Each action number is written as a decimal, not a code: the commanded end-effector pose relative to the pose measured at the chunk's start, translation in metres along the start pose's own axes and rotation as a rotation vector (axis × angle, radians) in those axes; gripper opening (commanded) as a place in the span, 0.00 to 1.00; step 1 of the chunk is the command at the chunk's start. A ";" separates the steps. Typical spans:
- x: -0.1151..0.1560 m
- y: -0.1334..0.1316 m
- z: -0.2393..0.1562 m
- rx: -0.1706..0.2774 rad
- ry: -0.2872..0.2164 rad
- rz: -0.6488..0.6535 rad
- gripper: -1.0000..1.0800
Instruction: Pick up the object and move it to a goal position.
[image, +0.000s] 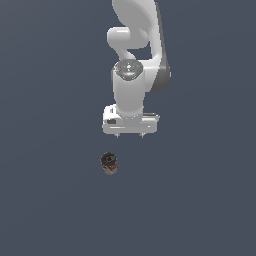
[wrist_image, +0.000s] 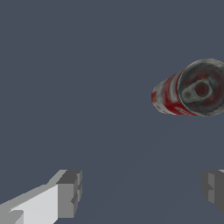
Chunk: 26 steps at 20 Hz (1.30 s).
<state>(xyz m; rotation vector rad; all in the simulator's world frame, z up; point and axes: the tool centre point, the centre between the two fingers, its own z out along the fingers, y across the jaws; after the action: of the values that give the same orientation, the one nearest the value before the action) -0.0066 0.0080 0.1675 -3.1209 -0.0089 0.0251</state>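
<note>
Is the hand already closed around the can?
No. In the wrist view the hand is open, and the can sits clear of both fingers.

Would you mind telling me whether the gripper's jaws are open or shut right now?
Open. In the wrist view the gripper shows its two fingers far apart with bare floor between them, and the can sits outside that gap, ungrasped.

Plain dark grey-blue floor (image: 50, 200); only small can (image: 108, 163) on it, standing upright.
</note>
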 end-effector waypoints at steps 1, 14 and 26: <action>0.000 0.000 0.000 0.000 0.000 0.000 0.96; -0.005 -0.005 -0.007 0.006 -0.013 0.001 0.96; 0.024 0.023 0.005 -0.003 -0.003 -0.117 0.96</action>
<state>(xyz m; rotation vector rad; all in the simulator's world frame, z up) 0.0122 -0.0093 0.1641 -3.1177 -0.1587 0.0310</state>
